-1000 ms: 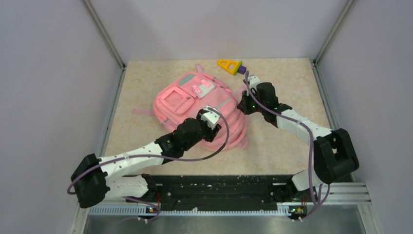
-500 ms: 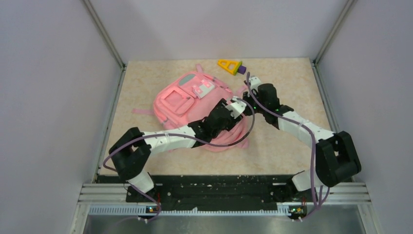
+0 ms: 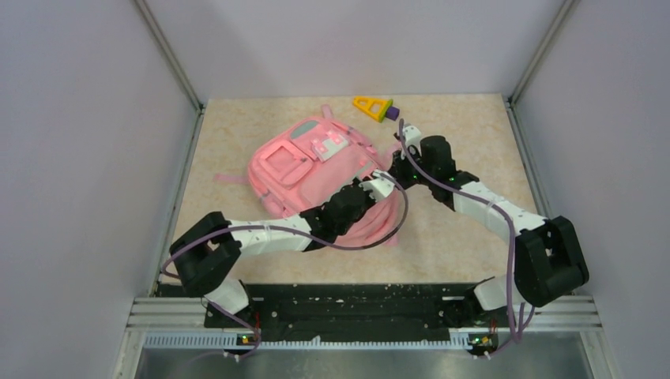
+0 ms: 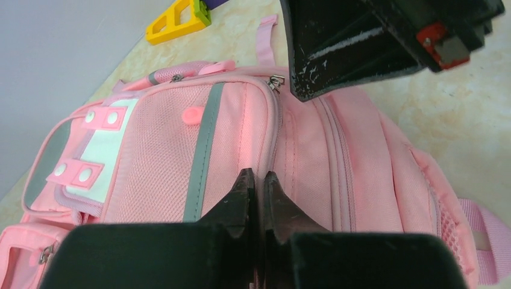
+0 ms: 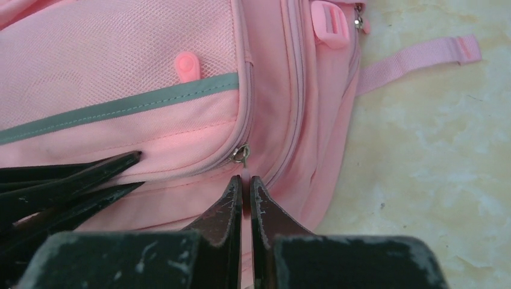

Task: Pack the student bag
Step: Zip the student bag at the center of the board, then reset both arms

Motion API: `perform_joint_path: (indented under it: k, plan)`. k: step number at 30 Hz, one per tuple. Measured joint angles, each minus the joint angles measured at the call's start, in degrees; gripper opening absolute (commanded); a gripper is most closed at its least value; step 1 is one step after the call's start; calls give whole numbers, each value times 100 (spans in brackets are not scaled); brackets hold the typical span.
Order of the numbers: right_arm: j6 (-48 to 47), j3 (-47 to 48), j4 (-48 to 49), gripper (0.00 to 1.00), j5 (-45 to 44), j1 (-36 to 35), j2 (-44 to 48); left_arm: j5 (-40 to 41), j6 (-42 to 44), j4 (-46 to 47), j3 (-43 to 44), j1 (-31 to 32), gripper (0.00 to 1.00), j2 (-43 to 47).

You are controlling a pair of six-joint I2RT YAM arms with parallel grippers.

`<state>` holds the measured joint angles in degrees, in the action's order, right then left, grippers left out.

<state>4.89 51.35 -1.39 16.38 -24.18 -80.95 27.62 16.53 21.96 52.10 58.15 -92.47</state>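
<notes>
The left gripper (image 4: 254, 180) is clenched, its tips drawn together and pressed onto the pink fabric beside a zip seam. Whether a fold of cloth is pinched between them I cannot tell. The right gripper (image 5: 244, 183) is squeezed tight too, with its tips against the bag just below a small metal zip pull (image 5: 241, 153). It has the pull's pink tab pinched between them. The two grippers meet almost nose to nose at the same corner of the student bag (image 3: 308, 170), which lies flat on the counter (image 3: 458, 229), front pockets and white patch facing up, near the middle and a little to the left. The zip lines that show near the grippers look closed, and I see no gap into the main compartment. Beyond the bag's top, near the far edge of the counter and apart from the bag, lies a yellow triangular toy (image 3: 371, 105) with a purple piece at one end. To my eye the packing has hardly begun: the arms seem to be working at getting the bag open. Opening the zip, putting the toy inside and closing up all look left to do.
</notes>
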Motion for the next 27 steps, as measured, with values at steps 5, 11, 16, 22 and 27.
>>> perform_joint_path:
  k: [5, 11, 16, 22, 27]
  plan:
    - [-203, 4, -66, 0, 422, -15, 2, -546, -33, -142, -728, 7, 0, 938]
    - [-560, 291, -256, 0, 933, -136, -269, -1231, -190, -713, -1274, 0, 0, 1952]
    - [-778, 737, -474, 0, 1099, -365, -789, -1263, -289, -946, -1467, -66, 0, 2267]
    - [-772, 807, -203, 23, 1010, -546, -999, -1126, -378, -1003, -1569, -76, 22, 2347]
    - [-745, 793, 26, 75, 516, -509, -953, -1207, -643, -1016, -1569, -59, 77, 2350]
